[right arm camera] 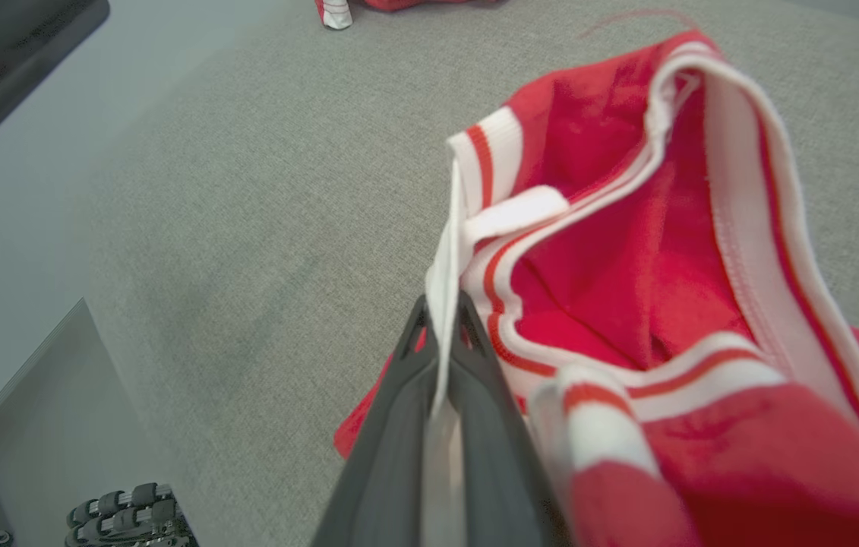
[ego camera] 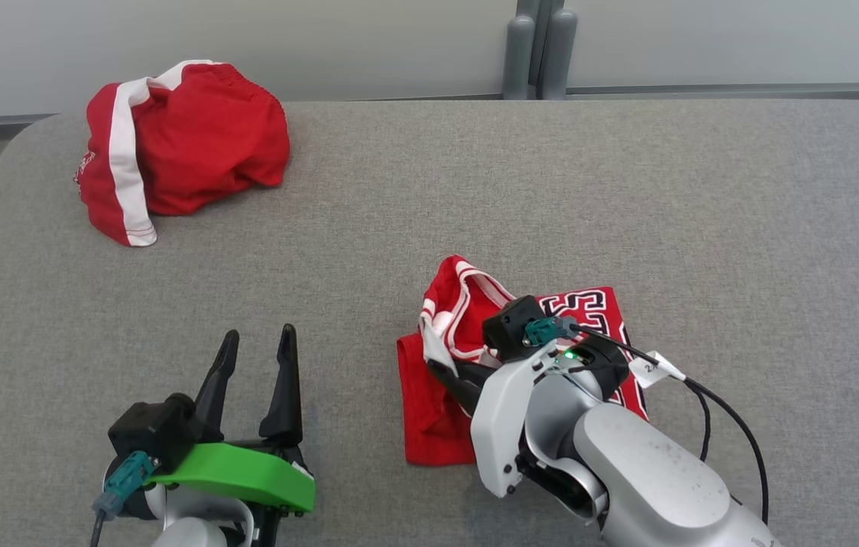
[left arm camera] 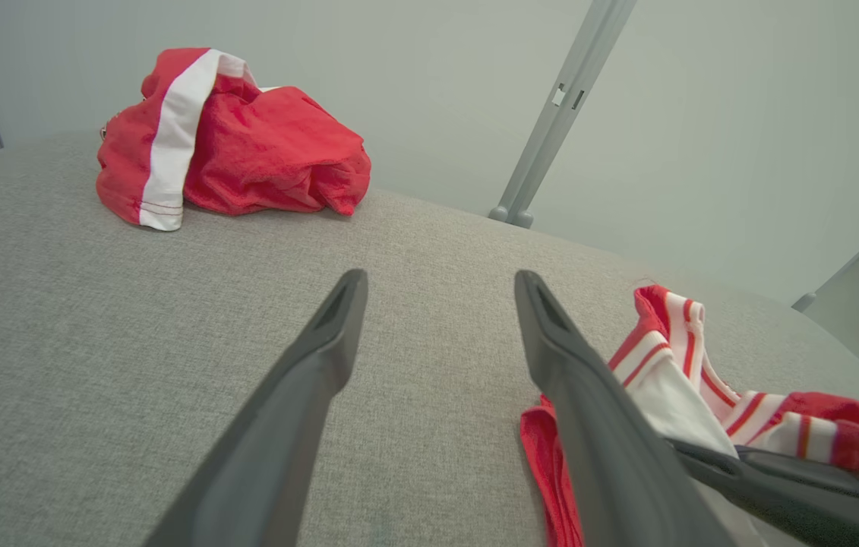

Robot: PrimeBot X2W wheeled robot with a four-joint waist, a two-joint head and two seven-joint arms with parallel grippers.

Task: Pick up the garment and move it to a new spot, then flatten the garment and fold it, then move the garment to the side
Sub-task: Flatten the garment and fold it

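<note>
A red jersey (ego camera: 429, 425) with white-and-red striped trim and black letters lies crumpled on the grey table (ego camera: 475, 190), right of centre near the front. My right gripper (ego camera: 435, 366) is shut on its white trim at the left side, lifting that edge slightly. The right wrist view shows the pinch closely: the gripper (right arm camera: 440, 308) clamps a strip of the jersey (right arm camera: 626, 266) trim. My left gripper (ego camera: 260, 334) stands open at the front left, holding nothing, well left of the jersey. In the left wrist view, that gripper (left arm camera: 440, 281) frames bare cloth, with the jersey (left arm camera: 672, 380) at its right.
Crumpled red shorts (ego camera: 186, 144) with a white stripe lie at the table's far left corner, also seen as the red shorts (left arm camera: 247, 144). Two grey posts (ego camera: 539, 45) stand behind the table's back edge. A rounded table edge runs down the left.
</note>
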